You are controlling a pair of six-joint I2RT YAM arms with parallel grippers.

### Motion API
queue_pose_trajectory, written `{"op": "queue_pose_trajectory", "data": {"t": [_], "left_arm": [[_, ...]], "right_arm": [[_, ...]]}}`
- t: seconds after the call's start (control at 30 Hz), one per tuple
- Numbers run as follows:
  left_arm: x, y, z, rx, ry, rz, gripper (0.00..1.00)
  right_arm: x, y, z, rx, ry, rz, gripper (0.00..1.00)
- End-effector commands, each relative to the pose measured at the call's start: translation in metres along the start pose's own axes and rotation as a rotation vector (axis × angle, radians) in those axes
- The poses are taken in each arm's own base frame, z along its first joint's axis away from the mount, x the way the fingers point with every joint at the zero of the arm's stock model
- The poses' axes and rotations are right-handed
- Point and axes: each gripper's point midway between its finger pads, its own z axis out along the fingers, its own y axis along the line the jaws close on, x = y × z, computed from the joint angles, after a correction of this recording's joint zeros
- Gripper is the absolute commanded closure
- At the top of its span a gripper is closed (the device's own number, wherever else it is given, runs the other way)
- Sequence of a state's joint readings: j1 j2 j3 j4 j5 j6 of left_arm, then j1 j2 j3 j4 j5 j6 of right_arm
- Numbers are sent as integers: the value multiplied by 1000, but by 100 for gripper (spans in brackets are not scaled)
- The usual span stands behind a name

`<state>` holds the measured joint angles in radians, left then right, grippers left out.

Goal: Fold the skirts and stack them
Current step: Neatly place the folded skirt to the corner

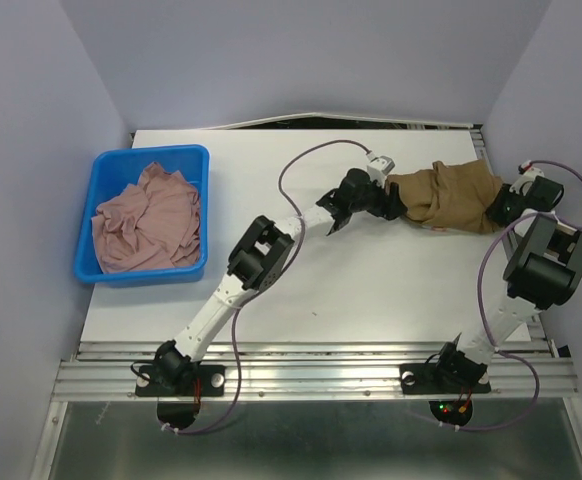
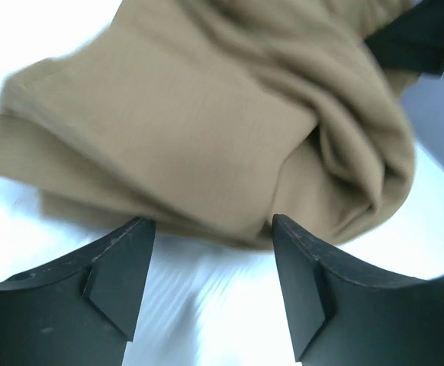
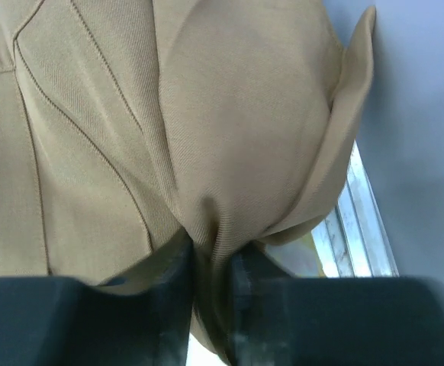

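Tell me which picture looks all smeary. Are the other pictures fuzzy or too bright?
Left wrist view: the brown skirt is smeared by blur, and the table glares plain white. Right wrist view: the stitching is sharp, though the right gripper up close is soft and dark. Top view: clear, evenly lit, faint shadows.

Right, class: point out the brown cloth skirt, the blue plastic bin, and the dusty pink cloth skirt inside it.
brown cloth skirt point(image 1: 446, 195): top external view, middle of the bunched cloth.
blue plastic bin point(image 1: 151, 152): top external view, far rim.
dusty pink cloth skirt point(image 1: 149, 225): top external view, centre of the crumpled heap.
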<state>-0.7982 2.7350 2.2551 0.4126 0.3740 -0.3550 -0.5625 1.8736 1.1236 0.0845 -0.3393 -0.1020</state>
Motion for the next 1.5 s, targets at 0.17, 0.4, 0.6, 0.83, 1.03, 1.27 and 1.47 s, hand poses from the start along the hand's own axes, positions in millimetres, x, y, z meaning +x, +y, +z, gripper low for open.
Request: {"op": "queue_pose_trajectory", "data": {"t": [0.17, 0.4, 0.6, 0.83, 1.03, 1.27, 1.47], "left_arm": [[-121, -55, -99, 8, -143, 99, 20], [-125, -50, -184, -129, -47, 157, 12], [-140, -41, -263, -280, 11, 193, 4], [-153, -13, -357, -441, 190, 314, 2], [-152, 27, -451, -582, 128, 262, 2], [-90, 39, -509, -740, 198, 338, 2], [-66, 35, -526, -763, 209, 374, 2]], "right_arm": [[-46, -4, 17, -32, -40, -22, 18], [-99, 19, -12, -76, -100, -51, 0], [-134, 70, -41, -151, -121, -118, 0], [-152, 179, -92, -315, -97, -226, 0], [-97, 272, -130, -497, 35, -222, 0], [30, 324, -175, -692, 250, -317, 0], [88, 317, -196, -683, 279, -385, 0]]}}
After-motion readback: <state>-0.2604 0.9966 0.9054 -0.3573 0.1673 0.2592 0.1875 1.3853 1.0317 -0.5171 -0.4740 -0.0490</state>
